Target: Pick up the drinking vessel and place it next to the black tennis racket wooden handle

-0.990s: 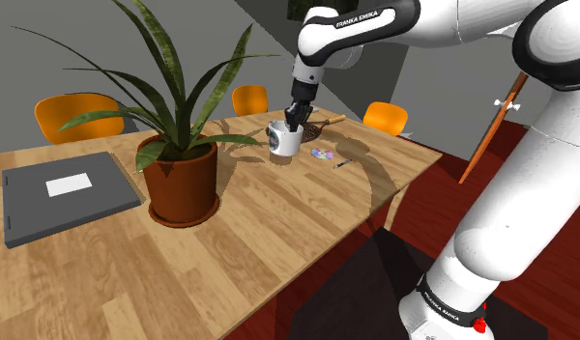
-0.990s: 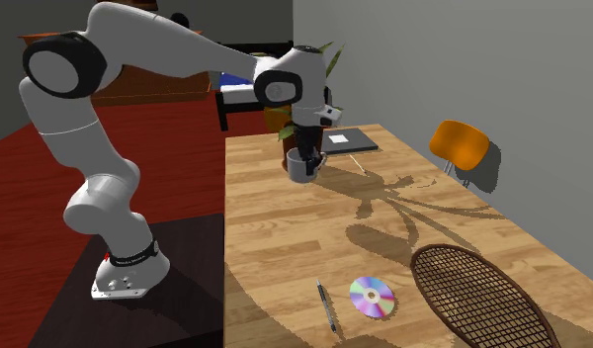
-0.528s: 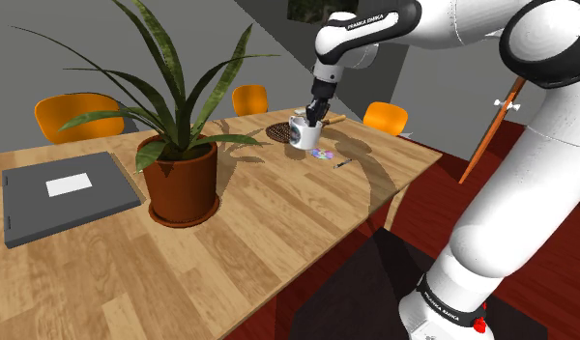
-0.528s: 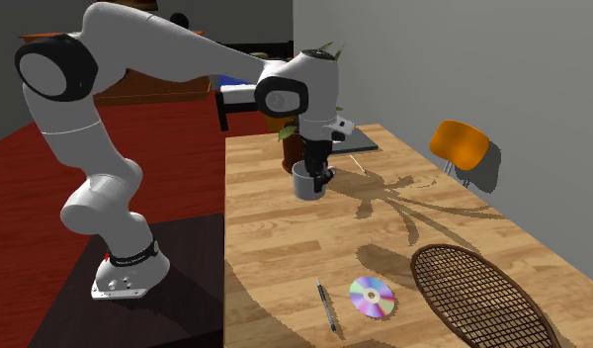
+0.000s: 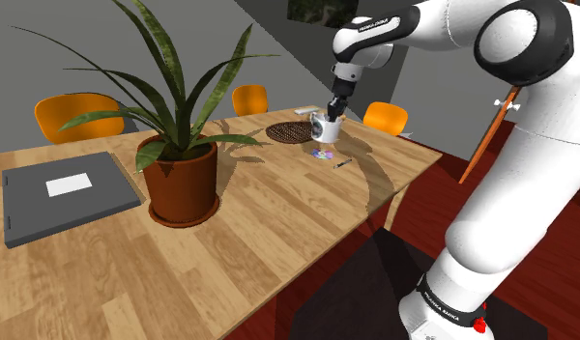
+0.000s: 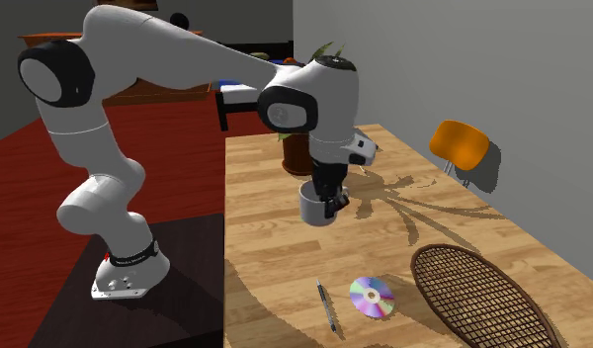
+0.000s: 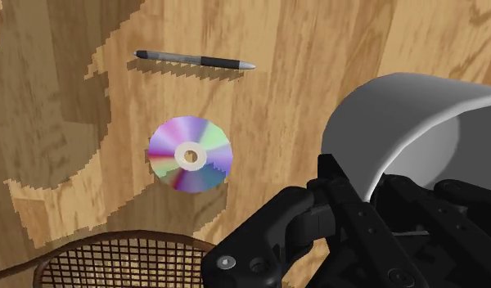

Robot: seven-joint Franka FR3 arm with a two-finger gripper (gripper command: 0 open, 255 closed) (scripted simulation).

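Wooden table [image 6: 275, 247] spreads below the white arm [image 6: 156, 40], with a tennis racket [image 6: 477, 297] lying on it. A pale mug [image 6: 312, 206] hangs in the air above the table, its wall pinched by the black gripper [image 6: 330, 201]; near the racket lie a shiny disc [image 6: 372, 296] and a pen [image 6: 327, 304].

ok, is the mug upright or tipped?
Upright: the mug hangs rim-up from the gripper, which clasps its wall.

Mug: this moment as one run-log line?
gripper: shut on mug rim | mug: upright, held above table | near: disc, pen | racket: untouched | placement: not done
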